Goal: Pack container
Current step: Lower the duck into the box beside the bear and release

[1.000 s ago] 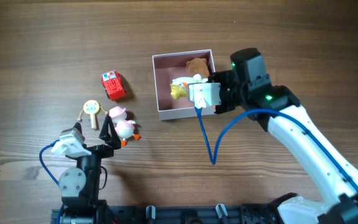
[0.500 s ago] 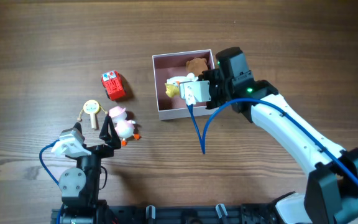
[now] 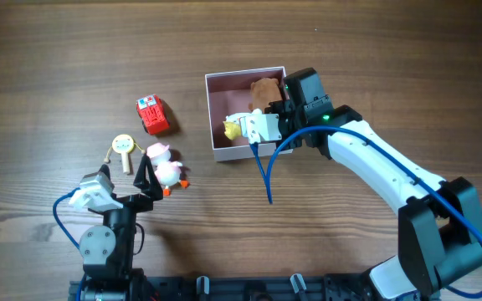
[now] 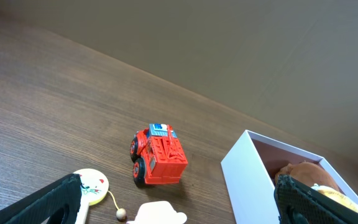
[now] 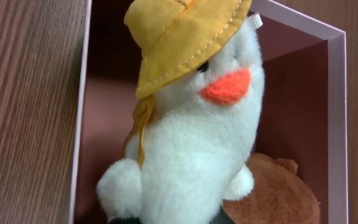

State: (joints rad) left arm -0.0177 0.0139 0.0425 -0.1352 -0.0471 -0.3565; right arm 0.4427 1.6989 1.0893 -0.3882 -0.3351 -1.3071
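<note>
The container (image 3: 217, 113) is a shallow square box with white walls and a pink inside, right of centre. A brown plush (image 3: 264, 88) lies in its far right corner. My right gripper (image 3: 248, 125) is shut on a white plush duck with a yellow hat (image 3: 234, 127) and holds it over the box's inside; the wrist view shows the duck (image 5: 191, 124) above the pink floor with the brown plush (image 5: 272, 193) beside it. My left gripper (image 3: 145, 180) is open at the lower left, beside a pink-hatted plush duck (image 3: 167, 170).
A red toy truck (image 3: 151, 114) stands left of the box and shows in the left wrist view (image 4: 159, 155). A yellow round rattle toy (image 3: 123, 147) lies near my left gripper. A blue cable (image 3: 266, 180) hangs from the right arm.
My right gripper has moved left and a little toward the table's near side with the yellow-hatted duck, deeper over the box. The left arm has not moved.
</note>
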